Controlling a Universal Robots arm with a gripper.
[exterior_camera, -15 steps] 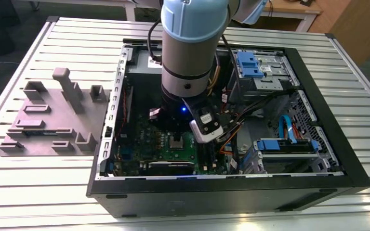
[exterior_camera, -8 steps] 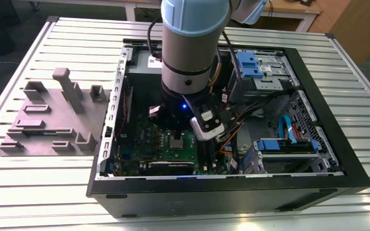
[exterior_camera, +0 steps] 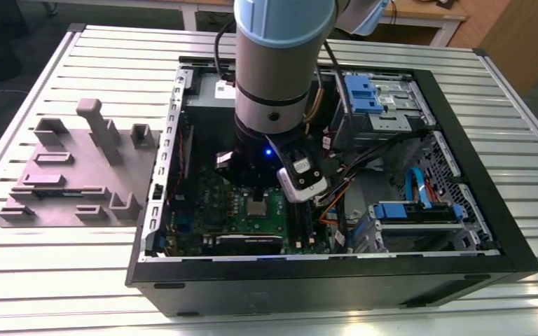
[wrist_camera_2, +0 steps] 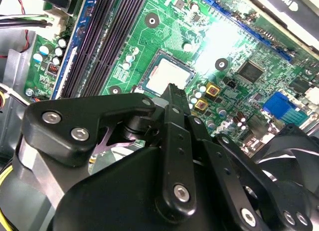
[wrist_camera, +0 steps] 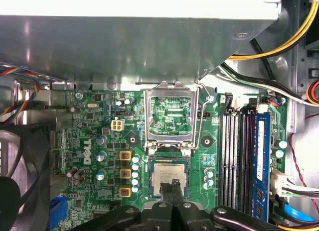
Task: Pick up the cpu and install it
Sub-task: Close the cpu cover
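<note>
Gripper (wrist_camera: 170, 184), fingers pressed together, hovers over the cpu (wrist_camera: 161, 173) in its socket, six o'clock of the wrist in the exterior view. Off-centre pressure could bend socket pins.

Metal and plastic everywhere, mostly matt, with a few bright spots.

In the first wrist view the cpu (wrist_camera: 169, 177) showed a pale, satin metal top, and the open socket frame (wrist_camera: 170, 116) gleamed as bare, polished steel. The motherboard (wrist_camera: 94, 141) was glossy green laminate, with dull black plastic memory slots (wrist_camera: 232, 156). The pincer (wrist_camera: 172, 183) looked matt black, dotted with shiny metal screw heads. In the exterior view the surface (exterior_camera: 64, 259) was ribbed, brushed aluminium, the computer case (exterior_camera: 344, 280) smooth satin black, the arm (exterior_camera: 283, 42) smooth grey metal, and the fixture block (exterior_camera: 73, 182) dull grey plastic.
</note>
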